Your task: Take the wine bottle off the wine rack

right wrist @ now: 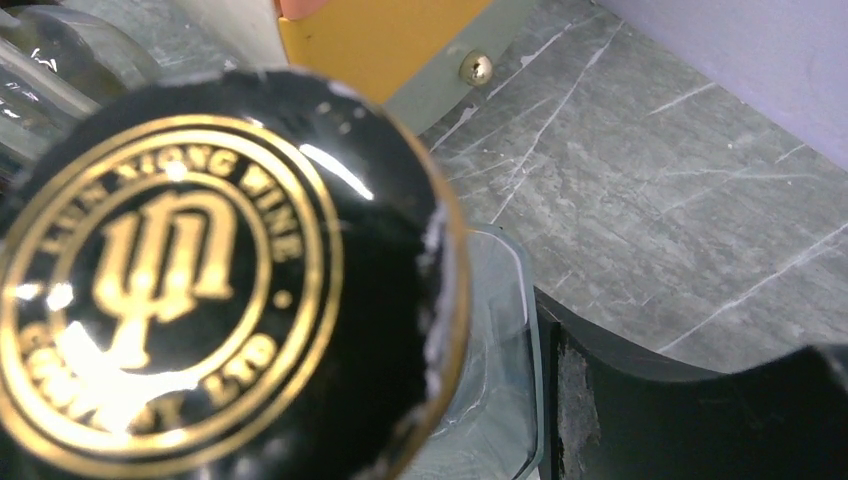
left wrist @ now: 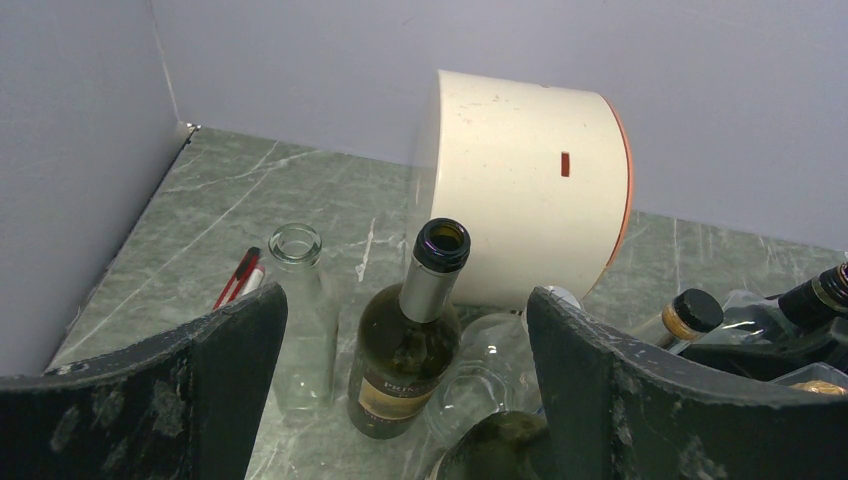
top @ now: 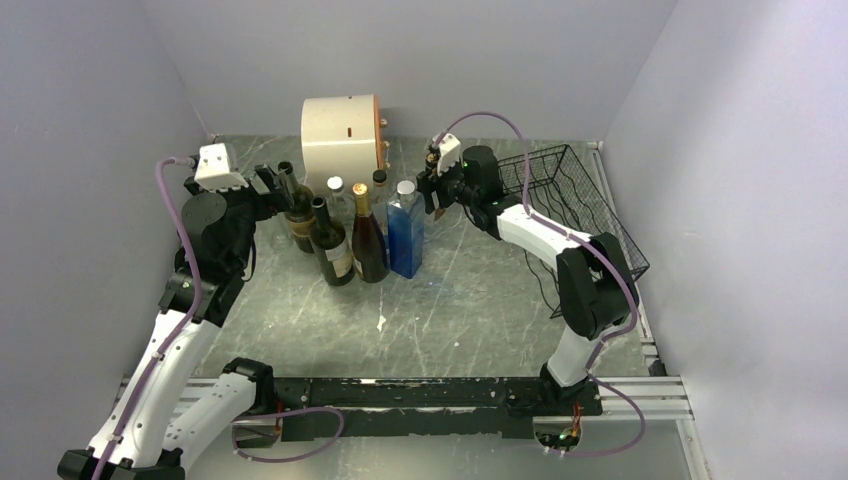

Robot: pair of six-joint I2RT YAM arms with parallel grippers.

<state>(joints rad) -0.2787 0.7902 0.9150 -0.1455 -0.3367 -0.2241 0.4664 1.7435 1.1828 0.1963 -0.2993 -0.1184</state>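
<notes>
Left claw wide at the bottle cluster, right claw nose-to-cap with the wine bottle.

Nearest you, a stretch of veined grey stone-look tabletop [top: 470, 320] gives open room between the arm bases and the bottles. Your left claw [top: 272, 183] holds its scuffed black fingers [left wrist: 200, 380] spread wide, facing a green bottle [left wrist: 410, 340] with an open mouth and a clear glass bottle [left wrist: 297, 300] just beside it. Your right claw [top: 437, 188] hangs just beside the square blue bottle [top: 405, 230]. In its wrist view the wine bottle [right wrist: 200, 290] shows a glossy black cap with a gold crest. It crowds one finger [right wrist: 700, 420], and you cannot tell whether it is gripped. Beyond, the smooth cream drum [top: 340, 140] sits near the back wall. The black wire-mesh wine rack [top: 575, 195] hugs the right edge, with the wine bottle off to its left.
</notes>
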